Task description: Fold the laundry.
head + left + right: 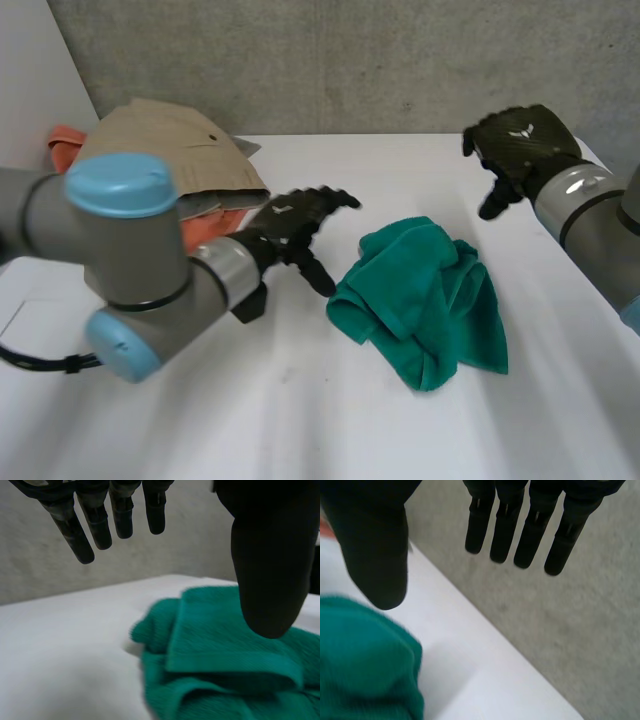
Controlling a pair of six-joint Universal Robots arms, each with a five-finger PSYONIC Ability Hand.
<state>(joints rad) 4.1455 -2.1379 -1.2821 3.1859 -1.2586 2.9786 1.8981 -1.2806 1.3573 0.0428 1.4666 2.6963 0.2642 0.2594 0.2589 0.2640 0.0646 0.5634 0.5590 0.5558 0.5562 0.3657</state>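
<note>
A crumpled teal terry-cloth towel (425,300) lies right of centre in the head view, on the white table (300,430). The left hand (295,225) sits just beside the towel's left edge, its fingers (100,525) straight and spread and its thumb held in front of the cloth, with nothing in its grasp. The right hand (520,150) hangs at the upper right of the frame, apart from the towel, and it is also empty. In its wrist view, its fingers (505,530) are extended toward the grey concrete wall (570,630), and the towel lies below its thumb. At the upper left of the head view, a tan garment (170,150) is heaped over an orange cloth (215,222).
</note>
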